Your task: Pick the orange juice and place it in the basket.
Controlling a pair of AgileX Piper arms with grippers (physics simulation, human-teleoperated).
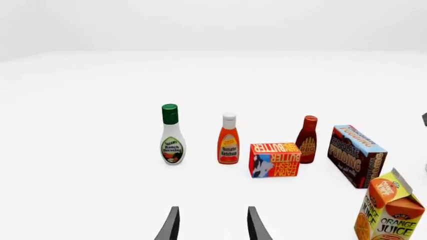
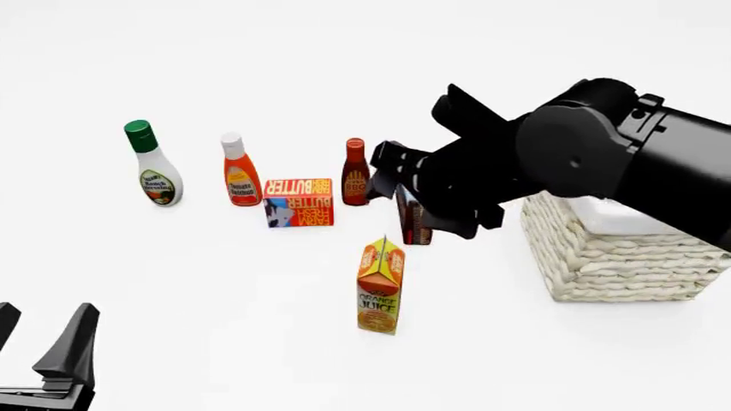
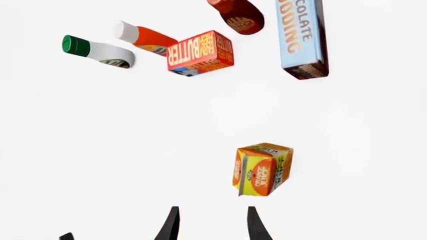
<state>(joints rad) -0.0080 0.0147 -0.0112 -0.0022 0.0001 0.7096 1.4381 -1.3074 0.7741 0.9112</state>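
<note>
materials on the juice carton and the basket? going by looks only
Juice carton: looks like printed paperboard, smooth and slightly glossy; flat panels, sharp folds, gable top. Basket: looks like cream woven wicker, matte; thick braided rows on its walls. The white lining inside reads as cloth, but the render leaves that open.

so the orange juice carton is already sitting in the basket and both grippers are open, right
Not quite. The orange juice stands upright on the table, apart from the basket, as the front view shows. The rest holds: the left gripper and right gripper are both open, holding nothing.
</note>
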